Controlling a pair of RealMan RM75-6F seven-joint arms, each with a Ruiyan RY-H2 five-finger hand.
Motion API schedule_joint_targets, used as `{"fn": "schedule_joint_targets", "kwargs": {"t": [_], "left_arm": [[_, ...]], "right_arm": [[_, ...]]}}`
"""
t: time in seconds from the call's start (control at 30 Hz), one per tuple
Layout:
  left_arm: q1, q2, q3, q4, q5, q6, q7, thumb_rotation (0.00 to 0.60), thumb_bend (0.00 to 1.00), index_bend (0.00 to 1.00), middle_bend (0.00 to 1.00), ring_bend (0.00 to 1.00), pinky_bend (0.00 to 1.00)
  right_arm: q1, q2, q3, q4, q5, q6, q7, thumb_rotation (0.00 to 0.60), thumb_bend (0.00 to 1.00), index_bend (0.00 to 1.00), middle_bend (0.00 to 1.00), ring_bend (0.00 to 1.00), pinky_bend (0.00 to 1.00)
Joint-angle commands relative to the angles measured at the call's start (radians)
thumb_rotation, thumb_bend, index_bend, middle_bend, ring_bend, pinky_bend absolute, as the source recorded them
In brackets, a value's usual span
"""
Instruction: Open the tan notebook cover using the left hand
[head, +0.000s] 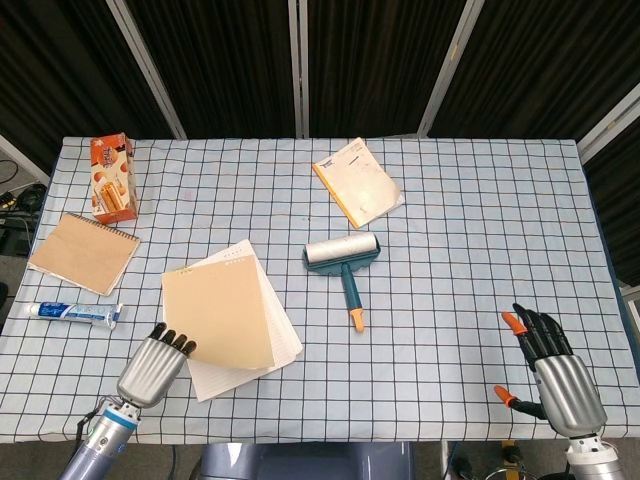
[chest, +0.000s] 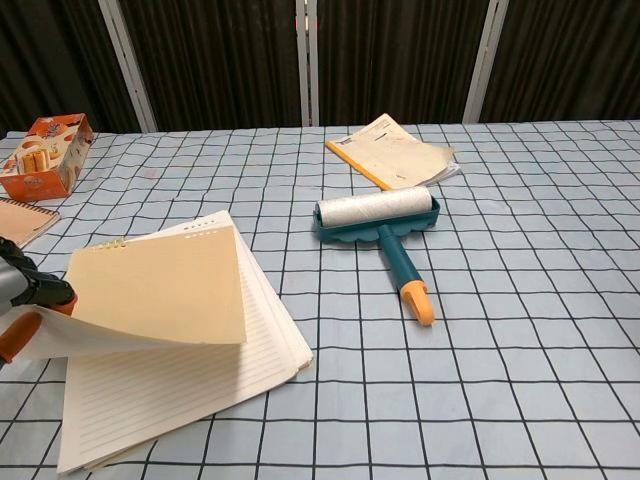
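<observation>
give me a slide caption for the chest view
Left hand lifts the tan notebook cover off its lined pages, beside a teal lint roller.

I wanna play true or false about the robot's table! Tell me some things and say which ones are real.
1. The left hand holds the tan notebook cover lifted off the lined pages. True.
2. The lint roller lies on top of the tan notebook. False: it lies on the table, apart from the notebook.
3. The right hand holds the toothpaste tube. False: the right hand holds nothing; the tube lies at the opposite side of the table.
4. An orange snack box sits near the table's far left corner. True.
</observation>
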Motion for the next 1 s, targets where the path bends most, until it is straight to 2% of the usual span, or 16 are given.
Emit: {"fn": "schedule_joint_targets", "kwargs": {"t": [0.03,0.17,0.27,0.57,0.67,1.0], "left_arm": [[0.004,0.007,-0.006,-0.010,0.004,0.003,0.003,0.600,0.73,0.73,0.53,0.47,0.34],[0.007,0.023,-0.024,-0.027,0.003,0.009,0.007,0.600,0.73,0.73,0.53,0.47,0.34],[0.008,0.031,-0.056,-0.034,-0.017,0.020,0.003,0.600,0.73,0.73,0.53,0.47,0.34],[-0.046,0.065,-0.227,-0.055,-0.171,-0.017,0.024,0.600,0.73,0.73,0.53,0.47,0.34],[-0.090,0.077,-0.307,-0.057,-0.263,-0.061,0.043,0.600,0.73,0.73,0.53,0.47,0.34],[-0.199,0.081,-0.422,-0.007,-0.396,-0.135,0.074,0.600,0.73,0.73,0.53,0.47,0.34]], "right_arm": [[0.000,0.000,0.000,0.001,0.002,-0.001,0.001,0.600,0.06,0.06,0.00,0.00,0.00],[-0.001,0.001,0.000,0.000,-0.002,0.003,0.001,0.600,0.06,0.06,0.00,0.00,0.00],[-0.001,0.000,-0.001,0.000,-0.003,0.002,-0.001,0.600,0.06,0.06,0.00,0.00,0.00],[0.000,-0.001,0.000,0.000,-0.005,0.002,-0.008,0.600,0.06,0.06,0.00,0.00,0.00],[0.000,0.001,0.002,0.000,0.000,0.002,-0.005,0.600,0.06,0.06,0.00,0.00,0.00],[0.005,0.000,0.007,0.008,0.030,-0.018,-0.002,0.600,0.06,0.06,0.00,0.00,0.00]]}}
